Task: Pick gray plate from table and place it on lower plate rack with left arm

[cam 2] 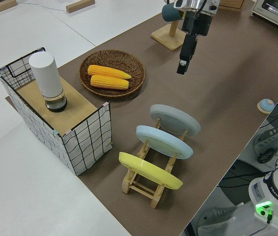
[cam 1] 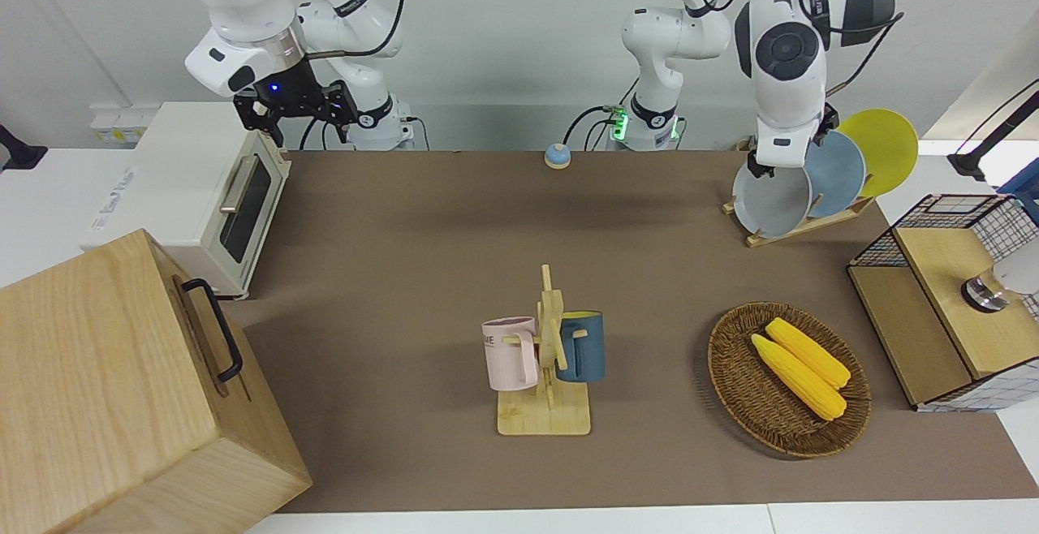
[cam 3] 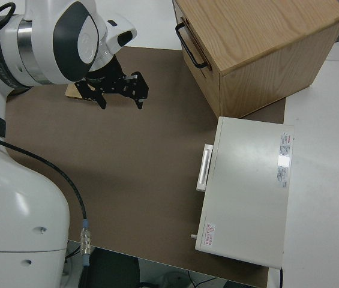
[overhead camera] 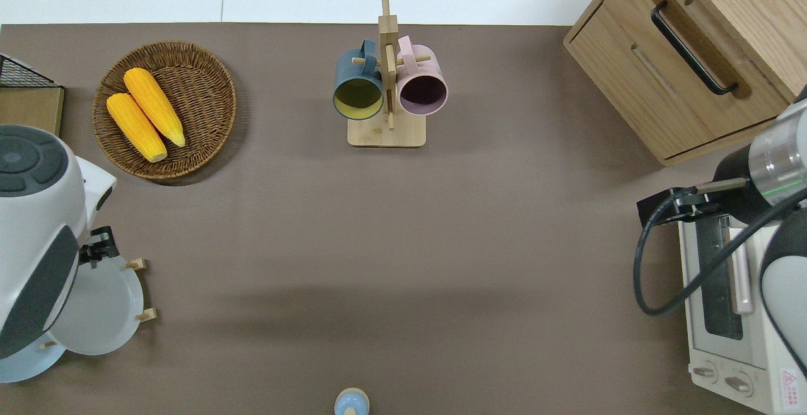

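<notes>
Round pale gray plate (cam 1: 772, 202), tilted on edge in light-wood lower plate rack (cam 1: 799, 226), beside the blue plate (cam 1: 836, 173)

Gray plate (cam 1: 771, 203): matte, smooth. Lower plate rack (cam 2: 151, 189): light bare wood. Basket (cam 1: 786, 420): rough wicker.

I am counting three plates standing in one rack (cam 2: 148, 189): a gray plate (cam 2: 175, 119), a light-blue plate (cam 2: 164, 141) and a yellow plate (cam 2: 150, 170). I am seeing two corn cobs (cam 1: 799, 366) lying in one wicker basket (cam 1: 735, 400), and two mugs, a pink mug (cam 1: 510, 353) and a dark blue mug (cam 1: 581, 346), hanging on one mug stand (cam 1: 544, 418). One wooden cabinet (cam 1: 105, 396), one toaster oven (cam 1: 195, 185) and two arms are showing.
</notes>
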